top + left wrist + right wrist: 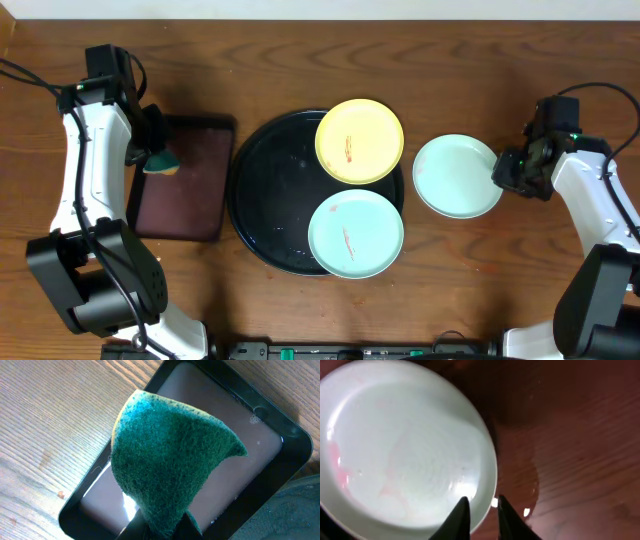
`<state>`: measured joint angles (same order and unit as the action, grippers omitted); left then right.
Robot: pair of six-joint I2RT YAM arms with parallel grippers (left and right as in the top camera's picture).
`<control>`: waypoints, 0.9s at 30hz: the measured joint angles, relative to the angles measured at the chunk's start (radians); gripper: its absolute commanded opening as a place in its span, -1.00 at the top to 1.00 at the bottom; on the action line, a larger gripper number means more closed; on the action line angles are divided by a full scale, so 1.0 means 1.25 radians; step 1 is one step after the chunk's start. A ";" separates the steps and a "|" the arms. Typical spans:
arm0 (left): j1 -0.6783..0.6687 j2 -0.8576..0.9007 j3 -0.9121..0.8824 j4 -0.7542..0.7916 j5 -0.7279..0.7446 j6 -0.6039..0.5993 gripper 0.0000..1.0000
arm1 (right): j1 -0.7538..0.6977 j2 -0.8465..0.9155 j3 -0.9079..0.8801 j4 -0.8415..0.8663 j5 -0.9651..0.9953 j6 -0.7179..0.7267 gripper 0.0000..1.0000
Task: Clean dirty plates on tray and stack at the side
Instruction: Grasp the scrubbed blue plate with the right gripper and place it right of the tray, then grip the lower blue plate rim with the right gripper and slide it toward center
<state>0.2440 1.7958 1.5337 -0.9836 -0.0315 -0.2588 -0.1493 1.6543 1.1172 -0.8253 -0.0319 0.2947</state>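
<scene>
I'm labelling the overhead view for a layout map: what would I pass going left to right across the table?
Brown tray → black tray → aqua plate on the tabletop → right gripper.

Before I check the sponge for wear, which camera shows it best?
Left wrist view: the green sponge fills the frame, fibres sharp, pinched at its lower end by the left gripper above the brown tray. Overhead shows only a small green patch at that tray's edge. The right wrist view misses it entirely.
</scene>
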 measured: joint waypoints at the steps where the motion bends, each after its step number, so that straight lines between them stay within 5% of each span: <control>1: 0.000 0.000 0.000 0.000 0.000 0.000 0.85 | 0.000 0.000 0.006 -0.015 -0.005 -0.002 0.58; 10: 0.000 0.000 0.000 0.000 0.002 0.000 0.85 | 0.038 0.001 0.169 -0.164 -0.211 -0.082 0.35; 27: 0.000 0.000 0.000 0.000 0.002 0.000 0.85 | 0.373 0.072 0.045 -0.148 -0.290 -0.077 0.21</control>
<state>0.2440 1.7958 1.5337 -0.9833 -0.0292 -0.2588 0.3168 1.7439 1.1740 -1.0100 -0.3939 0.1982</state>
